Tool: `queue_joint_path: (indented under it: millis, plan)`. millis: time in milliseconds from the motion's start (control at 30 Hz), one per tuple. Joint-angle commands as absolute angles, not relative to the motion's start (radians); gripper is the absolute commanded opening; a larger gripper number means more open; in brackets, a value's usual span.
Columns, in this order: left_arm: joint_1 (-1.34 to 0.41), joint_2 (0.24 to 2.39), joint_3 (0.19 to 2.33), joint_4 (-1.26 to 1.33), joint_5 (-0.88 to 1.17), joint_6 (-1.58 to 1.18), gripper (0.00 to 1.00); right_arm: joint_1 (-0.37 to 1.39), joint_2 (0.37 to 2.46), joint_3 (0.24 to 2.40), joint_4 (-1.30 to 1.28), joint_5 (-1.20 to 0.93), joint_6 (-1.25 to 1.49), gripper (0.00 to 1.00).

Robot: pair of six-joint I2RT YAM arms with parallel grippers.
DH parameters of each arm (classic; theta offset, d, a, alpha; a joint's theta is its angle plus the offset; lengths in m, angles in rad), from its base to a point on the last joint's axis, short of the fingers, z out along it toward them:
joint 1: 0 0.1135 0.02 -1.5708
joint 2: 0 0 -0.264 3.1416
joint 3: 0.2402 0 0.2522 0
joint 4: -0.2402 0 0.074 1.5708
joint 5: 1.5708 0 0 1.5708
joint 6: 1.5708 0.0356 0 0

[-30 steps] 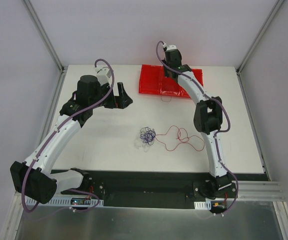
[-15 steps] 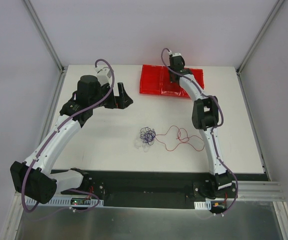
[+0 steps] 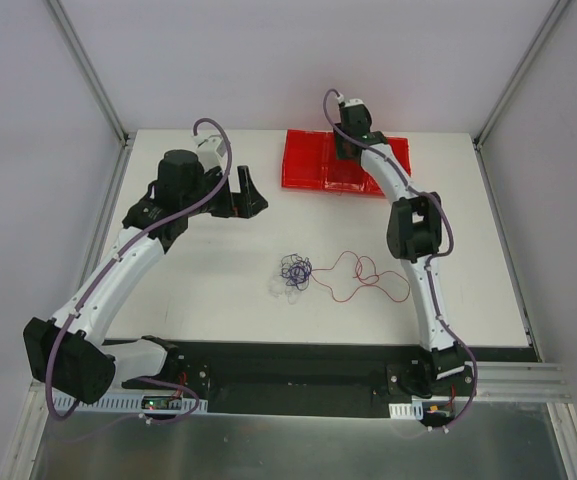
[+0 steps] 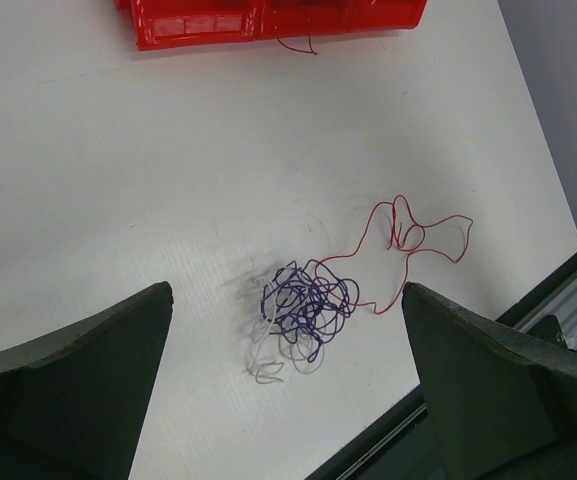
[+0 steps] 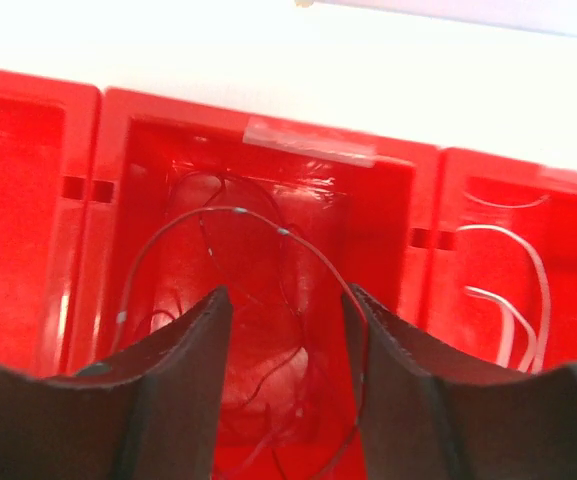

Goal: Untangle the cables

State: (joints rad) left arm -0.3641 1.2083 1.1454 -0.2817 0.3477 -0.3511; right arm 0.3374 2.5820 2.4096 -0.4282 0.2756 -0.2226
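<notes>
Left wrist view: the cables (image 4: 306, 305), a light limp clump mid-worktop (image 4: 118, 180), are judged best pinched on the red strand (image 4: 408, 240) trailing toward 3 o'clock; left tool (image 4: 286, 300) and right tool (image 5: 286, 300) are spread open.

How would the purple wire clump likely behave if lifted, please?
Probably floppy: the purple clump is thin wire in loose curls, so it should sag. Being so thin, it is likely very light. It may drag the red wire and white strand, which seem to run into it.
</notes>
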Motion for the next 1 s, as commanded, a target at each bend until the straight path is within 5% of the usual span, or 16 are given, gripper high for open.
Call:
queue_joint_path:
  millis: [0, 133, 233, 467, 800, 967]
  plan:
    - [-0.348, 1.209, 1.157, -0.252, 0.388, -0.365, 0.98, 0.339, 2.364, 2.418, -0.471, 0.284, -0.241, 0.55]
    - [-0.345, 1.204, 1.157, -0.25, 0.394, -0.368, 0.98, 0.334, 2.278, 2.347, -0.543, 0.259, -0.247, 0.76]
    - [-0.345, 1.2, 1.158, -0.25, 0.4, -0.371, 0.97, 0.327, 2.22, 2.268, -0.594, 0.181, -0.256, 0.81]
    - [-0.345, 1.195, 1.157, -0.25, 0.411, -0.373, 0.97, 0.36, 2.01, 1.863, -0.431, 0.029, -0.324, 0.84]
    - [-0.345, 1.203, 1.152, -0.25, 0.413, -0.373, 0.97, 0.223, 2.003, 1.802, -0.399, 0.092, 0.061, 0.76]
    - [-0.347, 1.261, 1.158, -0.213, 0.478, -0.403, 0.92, 0.134, 2.031, 1.782, -0.319, -0.048, 0.212, 0.76]
